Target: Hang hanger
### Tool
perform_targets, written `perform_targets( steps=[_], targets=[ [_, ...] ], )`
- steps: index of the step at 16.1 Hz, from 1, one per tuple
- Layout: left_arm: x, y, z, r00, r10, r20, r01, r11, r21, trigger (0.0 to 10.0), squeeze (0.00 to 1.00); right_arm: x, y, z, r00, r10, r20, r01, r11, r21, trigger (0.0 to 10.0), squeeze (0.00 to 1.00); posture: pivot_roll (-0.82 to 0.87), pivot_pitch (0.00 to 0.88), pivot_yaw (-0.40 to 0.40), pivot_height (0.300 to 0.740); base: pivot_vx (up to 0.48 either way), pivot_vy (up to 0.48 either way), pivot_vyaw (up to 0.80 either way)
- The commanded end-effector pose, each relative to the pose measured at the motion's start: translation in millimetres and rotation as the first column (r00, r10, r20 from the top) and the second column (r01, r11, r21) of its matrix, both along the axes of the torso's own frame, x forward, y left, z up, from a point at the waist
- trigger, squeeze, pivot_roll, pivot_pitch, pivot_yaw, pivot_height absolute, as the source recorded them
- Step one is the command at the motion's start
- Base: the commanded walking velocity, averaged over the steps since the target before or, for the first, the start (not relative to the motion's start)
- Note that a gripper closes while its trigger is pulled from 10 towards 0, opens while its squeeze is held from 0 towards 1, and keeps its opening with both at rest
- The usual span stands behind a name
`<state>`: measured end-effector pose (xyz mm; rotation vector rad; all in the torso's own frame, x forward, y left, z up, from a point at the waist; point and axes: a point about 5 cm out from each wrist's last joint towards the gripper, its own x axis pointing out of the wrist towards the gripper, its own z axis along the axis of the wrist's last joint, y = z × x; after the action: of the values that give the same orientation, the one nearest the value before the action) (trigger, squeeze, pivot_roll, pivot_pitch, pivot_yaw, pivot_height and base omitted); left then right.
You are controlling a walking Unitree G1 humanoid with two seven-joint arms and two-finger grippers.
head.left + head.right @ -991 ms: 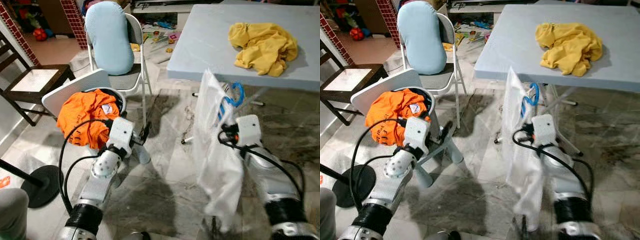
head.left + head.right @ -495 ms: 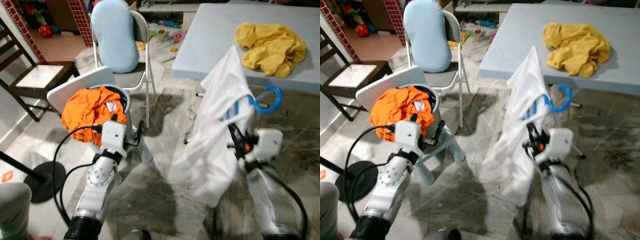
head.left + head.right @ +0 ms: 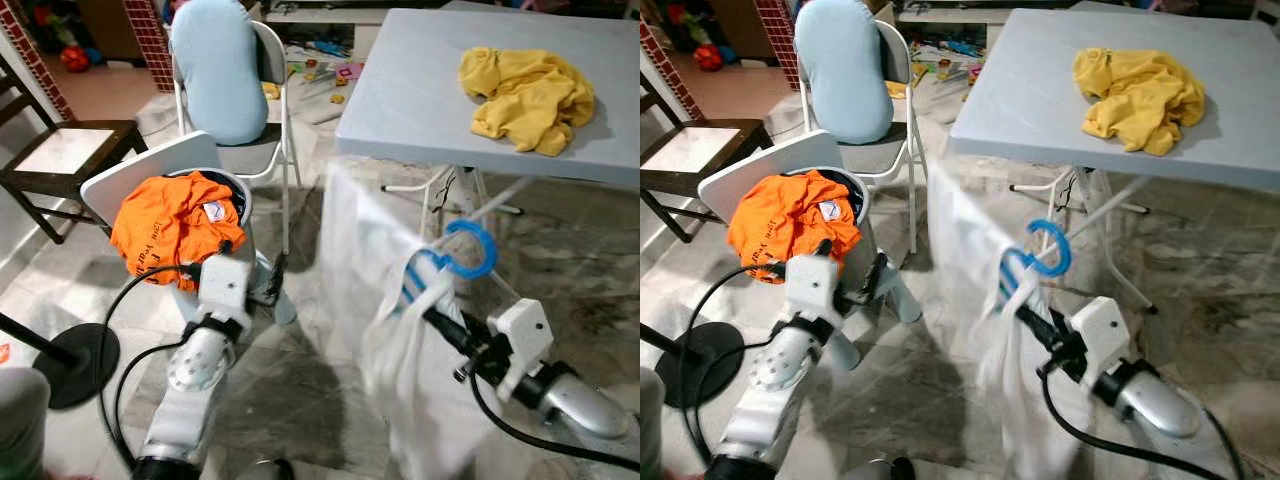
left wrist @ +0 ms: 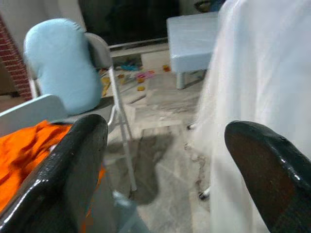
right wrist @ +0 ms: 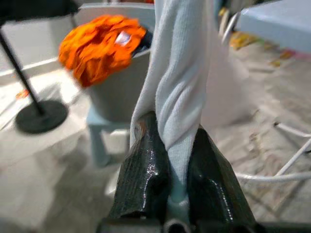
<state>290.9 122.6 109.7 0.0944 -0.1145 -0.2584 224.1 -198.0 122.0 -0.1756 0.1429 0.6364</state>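
Observation:
A blue hanger (image 3: 470, 250) carries a white garment (image 3: 360, 260) that hangs blurred over the floor in front of the table. My right gripper (image 3: 435, 318) reaches in low from the right and is shut on the garment beside the hanger, where the cloth is bunched. In the right wrist view its fingers (image 5: 146, 165) pinch a twisted strand of white cloth (image 5: 177, 97). My left gripper (image 3: 272, 280) is open and holds nothing. It hovers beside the basket of orange clothing, and its fingers (image 4: 73, 165) stand wide apart in the left wrist view.
A grey folding table (image 3: 420, 90) with a yellow garment (image 3: 528, 82) stands at the back right. A folding chair with a pale blue cushion (image 3: 215, 70) is behind a white basket (image 3: 150, 170) with orange clothing (image 3: 170, 225). A dark wooden chair (image 3: 50, 160) and a black stand base (image 3: 70, 365) are on the left.
My right arm has swung out to the right. The hanger and white garment have swung left, and the hook now points up. The left arm has hardly moved.

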Motion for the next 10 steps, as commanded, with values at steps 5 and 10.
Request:
perform_targets(
  steps=[5,10],
  targets=[
    [12.7,-41.9,8,0.993,-0.120,0.017,0.121,0.991,-0.048,10.0,0.00,11.6,13.1,29,0.997,-0.075,0.021,0.071,0.987,0.144,10.0,0.00,-0.09,0.106,0.037,0.740,0.000,0.000,0.00],
    [14.4,-68.1,12,0.979,-0.202,0.029,0.204,0.974,-0.095,10.0,0.00,0.1,31.5,30,0.989,-0.129,-0.069,0.143,0.949,0.282,10.0,0.00,-0.12,0.123,0.037,0.740,0.000,0.000,0.00]
  ],
)
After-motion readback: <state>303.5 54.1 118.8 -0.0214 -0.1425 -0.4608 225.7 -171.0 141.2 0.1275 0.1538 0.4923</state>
